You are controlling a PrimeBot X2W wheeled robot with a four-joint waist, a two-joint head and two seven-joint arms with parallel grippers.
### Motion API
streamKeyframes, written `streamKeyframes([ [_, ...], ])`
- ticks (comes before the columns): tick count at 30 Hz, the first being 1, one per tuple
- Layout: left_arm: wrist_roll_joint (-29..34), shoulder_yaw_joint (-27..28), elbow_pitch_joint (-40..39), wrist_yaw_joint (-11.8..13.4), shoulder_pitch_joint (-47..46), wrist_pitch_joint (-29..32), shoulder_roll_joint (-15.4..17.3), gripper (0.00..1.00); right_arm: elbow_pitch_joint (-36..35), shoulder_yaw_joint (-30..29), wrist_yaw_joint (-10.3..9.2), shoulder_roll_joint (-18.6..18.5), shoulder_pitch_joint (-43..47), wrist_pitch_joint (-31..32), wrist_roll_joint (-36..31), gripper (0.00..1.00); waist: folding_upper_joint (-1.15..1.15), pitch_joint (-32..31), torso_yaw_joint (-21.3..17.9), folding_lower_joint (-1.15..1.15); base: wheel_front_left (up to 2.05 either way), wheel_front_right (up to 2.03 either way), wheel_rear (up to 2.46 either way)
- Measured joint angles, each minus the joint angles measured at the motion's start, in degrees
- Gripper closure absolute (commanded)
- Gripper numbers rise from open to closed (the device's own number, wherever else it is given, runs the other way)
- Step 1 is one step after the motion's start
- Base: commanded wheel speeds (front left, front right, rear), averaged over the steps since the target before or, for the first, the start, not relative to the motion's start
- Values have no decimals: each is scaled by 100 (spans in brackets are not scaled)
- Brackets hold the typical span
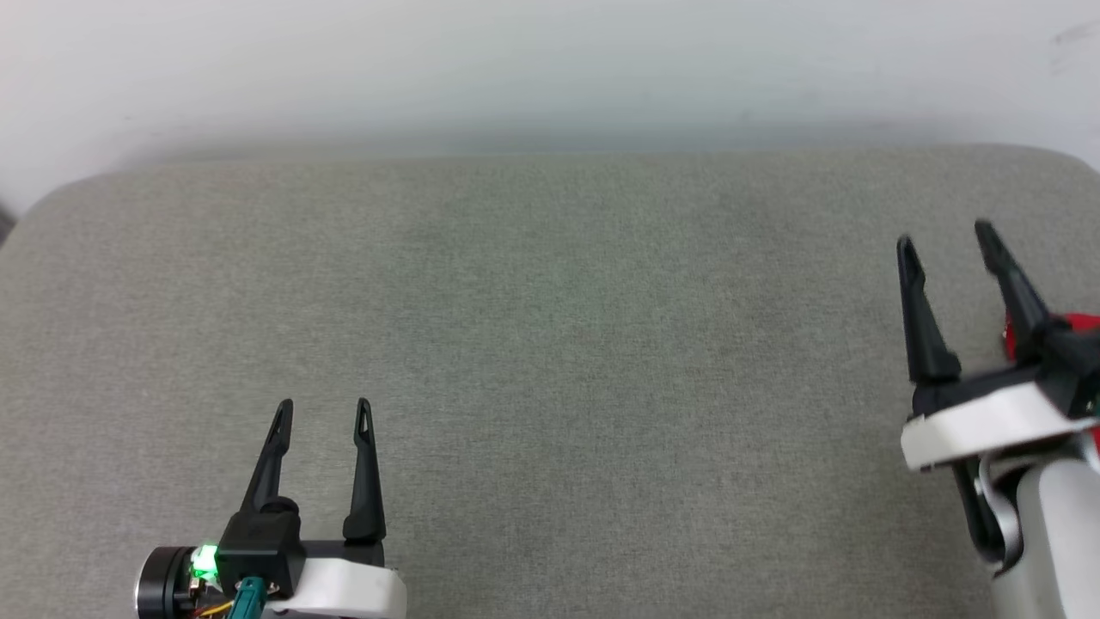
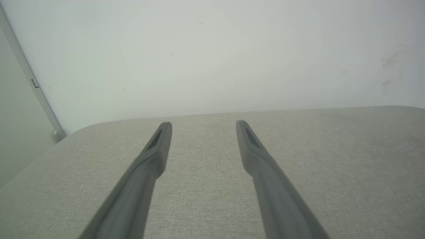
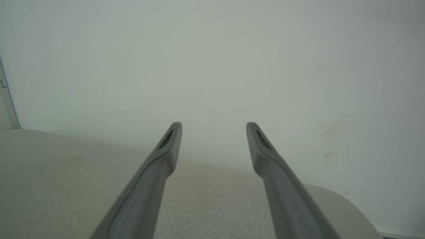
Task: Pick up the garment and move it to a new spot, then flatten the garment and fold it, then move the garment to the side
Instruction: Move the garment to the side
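A small patch of the red garment (image 1: pixel 1086 323) peeks out at the far right edge of the head view; the right gripper's body hides most of it and the frame edge cuts it off. My right gripper (image 1: pixel 944 234) hovers in front of that patch, open and empty, fingers pointing toward the wall. In the right wrist view the same gripper (image 3: pixel 213 124) stands wide open over the surface's far right corner. My left gripper (image 1: pixel 325 404) moves through the air at the lower left, open with nothing between its fingers. Its wrist view shows the open gripper (image 2: pixel 203 123) above bare fabric.
A wide grey fabric-covered surface (image 1: pixel 550 344) with rounded corners spans the head view. A pale wall (image 1: pixel 550 69) runs close behind its far edge. A grey vertical strip (image 2: pixel 31 83) stands at the left by the surface's far left corner.
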Motion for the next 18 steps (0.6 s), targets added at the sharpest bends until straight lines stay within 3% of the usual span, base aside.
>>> streamKeyframes([
  [18, 1, 10, 135, -116, 457, 0, -45, 0, -857, -513, -2, 694, 2086, -1, 230, 0, 0, -632, 210, 0, 0, 0, 0],
])
